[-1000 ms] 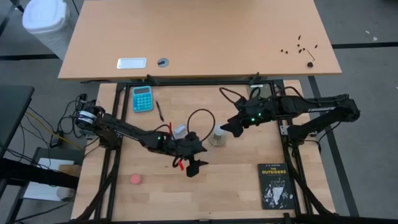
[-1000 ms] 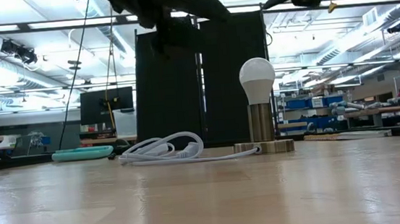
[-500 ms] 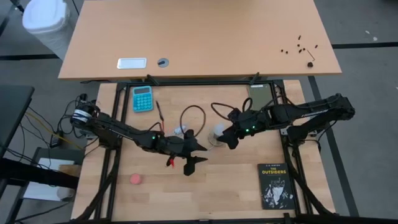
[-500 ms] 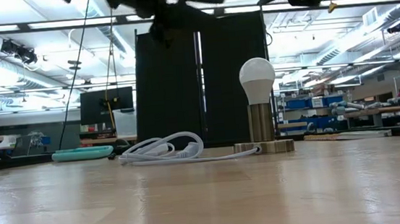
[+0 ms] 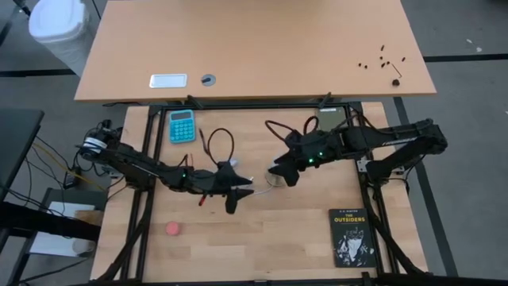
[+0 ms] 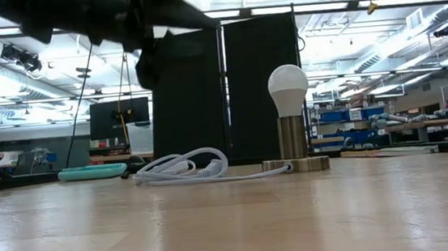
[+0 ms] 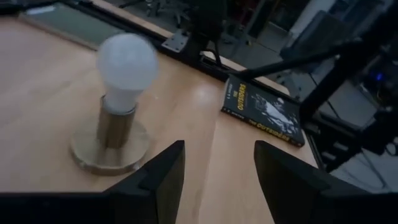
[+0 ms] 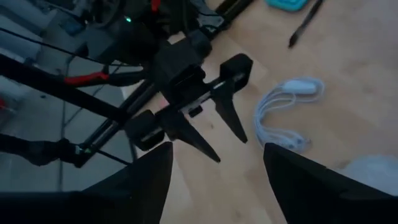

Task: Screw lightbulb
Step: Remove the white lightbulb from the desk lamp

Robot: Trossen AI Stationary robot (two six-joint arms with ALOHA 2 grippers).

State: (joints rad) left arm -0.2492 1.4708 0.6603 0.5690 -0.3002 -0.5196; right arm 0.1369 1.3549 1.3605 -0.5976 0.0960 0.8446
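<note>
My left pincer (image 7: pixel 214 180) hangs above the table (image 5: pixel 302 230) with its fingers (image 7: pixel 163 171) spread and nothing between them, just beside the lightbulb (image 7: pixel 126 65). The bulb stands upright in the brass socket (image 7: pixel 111 142) mid-table, its white cord (image 6: pixel 181 168) coiled alongside. My right pincer (image 8: pixel 211 171), fingers also apart and empty, hovers over the bulb's other side. The book (image 5: pixel 350 237) lies well apart.

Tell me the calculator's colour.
Turquoise; the calculator shows best in the high view.
</note>
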